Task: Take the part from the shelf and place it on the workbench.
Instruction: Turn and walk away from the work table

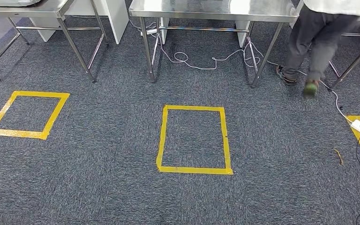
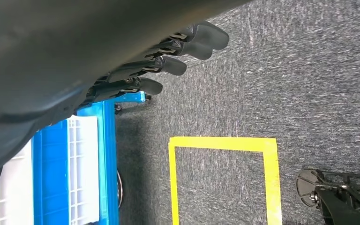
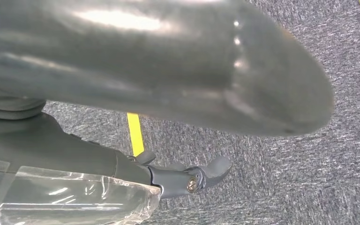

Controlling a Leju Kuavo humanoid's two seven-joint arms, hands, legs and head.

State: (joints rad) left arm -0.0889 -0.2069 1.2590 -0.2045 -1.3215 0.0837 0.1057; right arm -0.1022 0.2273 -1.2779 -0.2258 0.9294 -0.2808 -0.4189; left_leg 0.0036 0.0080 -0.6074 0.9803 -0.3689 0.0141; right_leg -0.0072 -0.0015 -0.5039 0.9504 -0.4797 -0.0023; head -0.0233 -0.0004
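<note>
Carpet point(image 1: 98, 187) lies nearest, grey and flecked; a yellow tape square point(image 1: 194, 139) sits on it straight ahead, a second tape square point(image 1: 27, 115) off to the left, likely standing marks for the robot. Left hand point(image 2: 168, 61) hangs over the floor beside a blue and white crate point(image 2: 70, 173); its fingers point(image 2: 206, 40) lie straight, close side by side, clamped on nothing. Right hand point(image 3: 187, 180) hangs likewise; clear plastic wrap point(image 3: 65, 197) lies against it, grip on it cannot be told. Further off stand three steel desks point(image 1: 215, 11), cable point(image 1: 187, 58) trailing beneath; a person's legs point(image 1: 316, 44) beside them. Part and shelf not seen; judged: fetching not begun.
</note>
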